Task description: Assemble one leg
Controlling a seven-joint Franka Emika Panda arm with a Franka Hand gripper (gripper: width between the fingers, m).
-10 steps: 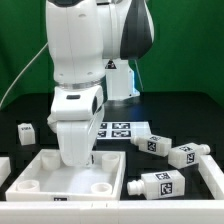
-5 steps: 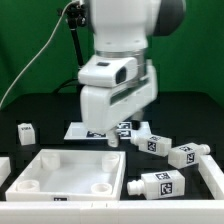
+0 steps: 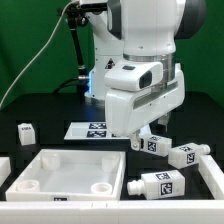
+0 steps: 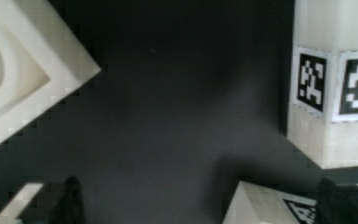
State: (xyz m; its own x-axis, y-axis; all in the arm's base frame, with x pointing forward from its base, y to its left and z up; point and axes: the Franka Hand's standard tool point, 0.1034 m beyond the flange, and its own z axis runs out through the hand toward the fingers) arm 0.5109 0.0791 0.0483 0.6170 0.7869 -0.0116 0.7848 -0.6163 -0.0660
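Note:
Three white legs with black-and-white tags lie on the dark table at the exterior view's right: one (image 3: 157, 144) just under my hand, one (image 3: 186, 153) beside it, and one (image 3: 160, 184) nearer the front. My gripper (image 3: 135, 140) hangs over the first leg, only its neck end hidden by a finger. In the wrist view my gripper (image 4: 194, 205) is open and empty, and its dark fingertips (image 4: 60, 200) stand wide apart. One tagged leg (image 4: 336, 90) lies beyond them and a second leg's corner (image 4: 274, 205) shows between them. The white square tabletop (image 3: 40, 160) lies at the front left; its corner also shows in the wrist view (image 4: 16, 80).
A small white tagged cube (image 3: 25, 131) sits at the exterior view's left. The marker board (image 3: 92, 130) lies behind the tabletop, partly under the arm. White wall pieces show at the right edge (image 3: 212, 178) and the left edge (image 3: 3, 165). A whitish cable hangs at the back left.
The arm has swung from above the tabletop toward the exterior view's right and now stands over the group of legs. The parts on the table have not moved.

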